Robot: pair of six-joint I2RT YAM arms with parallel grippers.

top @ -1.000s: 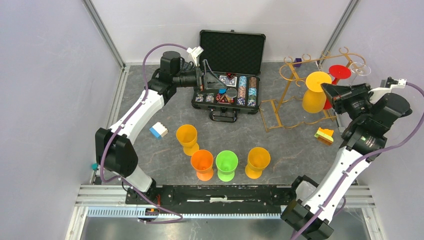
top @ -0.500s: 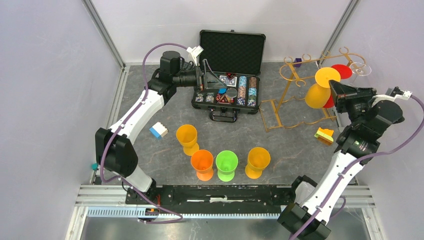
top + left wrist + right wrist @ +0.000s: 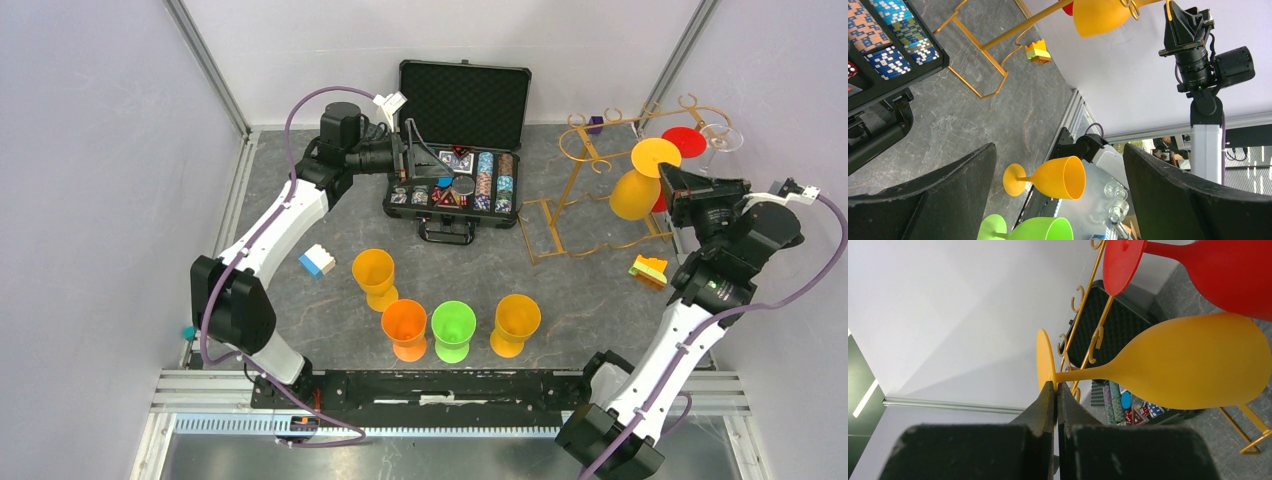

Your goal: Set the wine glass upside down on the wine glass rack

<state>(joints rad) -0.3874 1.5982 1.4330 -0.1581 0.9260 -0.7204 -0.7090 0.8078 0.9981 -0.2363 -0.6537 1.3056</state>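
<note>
A yellow wine glass (image 3: 632,195) hangs upside down at the gold wire rack (image 3: 585,165), its foot level with the top rails. My right gripper (image 3: 668,180) is shut on the rim of that foot; in the right wrist view the pinched jaws (image 3: 1056,386) hold the foot edge, and the bowl (image 3: 1188,365) points away beside a rack hook (image 3: 1095,347). A red glass (image 3: 683,142) and a clear glass (image 3: 720,137) hang on the rack. My left gripper (image 3: 405,160) is open and empty over the poker chip case.
The open black case of poker chips (image 3: 465,100) stands left of the rack. Several coloured glasses stand upright near the front: yellow-orange (image 3: 375,272), orange (image 3: 405,325), green (image 3: 452,328), yellow (image 3: 517,322). A white-blue block (image 3: 318,260) and an orange block (image 3: 650,270) lie on the table.
My right gripper has moved the yellow glass right and back toward the rack's top rails, then nearly stopped. The left arm has not moved.
</note>
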